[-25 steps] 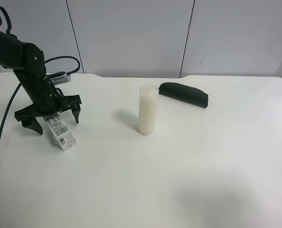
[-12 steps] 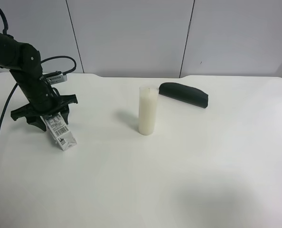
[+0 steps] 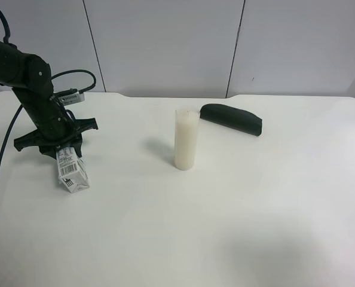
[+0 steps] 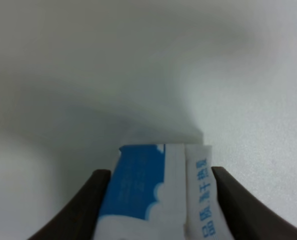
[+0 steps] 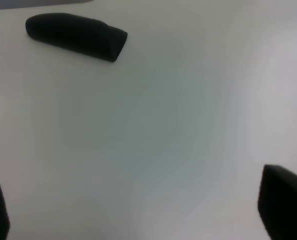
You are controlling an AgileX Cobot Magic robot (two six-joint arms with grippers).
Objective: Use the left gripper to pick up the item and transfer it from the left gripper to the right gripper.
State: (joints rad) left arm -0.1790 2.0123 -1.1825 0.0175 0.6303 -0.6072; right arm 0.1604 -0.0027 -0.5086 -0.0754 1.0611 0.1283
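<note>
Left wrist, carton [image 4: 156, 200] apparently in end effector [image 4: 158, 175]

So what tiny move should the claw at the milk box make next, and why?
Probably lift it a little, straight up. The left gripper looks shut on the milk carton, a finger against each side, but the carton seems to rest on the table. It must clear the table before going to the open right gripper.

The left arm [image 3: 19, 63] was matt black and rounded, with a pale screw head. Thin black cable [image 3: 76, 72] looped above the left gripper [image 3: 63, 146] past a grey plug. The right gripper [image 5: 141, 212] had blunt black fingers [image 5: 283, 205].
</note>
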